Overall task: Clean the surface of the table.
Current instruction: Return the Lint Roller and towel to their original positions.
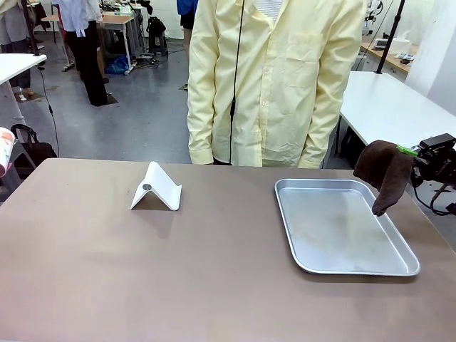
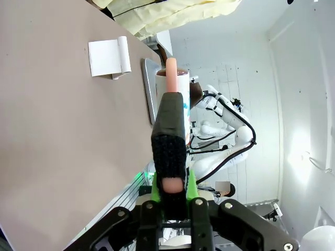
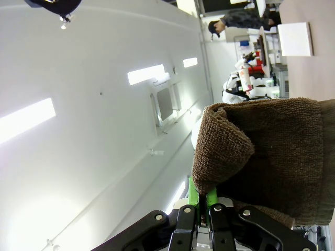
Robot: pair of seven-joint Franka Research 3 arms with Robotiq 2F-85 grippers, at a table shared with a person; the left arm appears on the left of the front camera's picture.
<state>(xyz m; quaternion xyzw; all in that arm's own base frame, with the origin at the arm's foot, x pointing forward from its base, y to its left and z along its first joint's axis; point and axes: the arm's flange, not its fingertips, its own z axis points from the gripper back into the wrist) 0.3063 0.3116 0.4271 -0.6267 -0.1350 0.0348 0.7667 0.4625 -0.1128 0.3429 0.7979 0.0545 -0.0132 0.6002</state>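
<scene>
Cloth (image 1: 384,171) beyond tray's (image 1: 356,267) right rim

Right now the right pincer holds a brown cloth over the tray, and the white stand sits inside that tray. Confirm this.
Not quite. The white stand sits on the bare table, left of the tray, as the front view shows. The right pincer does hold the brown cloth over the tray's edge.

The wide taupe-brown table (image 1: 85,271) has a smooth, matt top. On its right side, the rectangular silver metal tray (image 1: 342,267) is shiny, with dull smears. The brown terry cloth (image 1: 385,171) looks rough and fluffy. The small white folded stand (image 1: 157,189) seems smooth plastic.
</scene>
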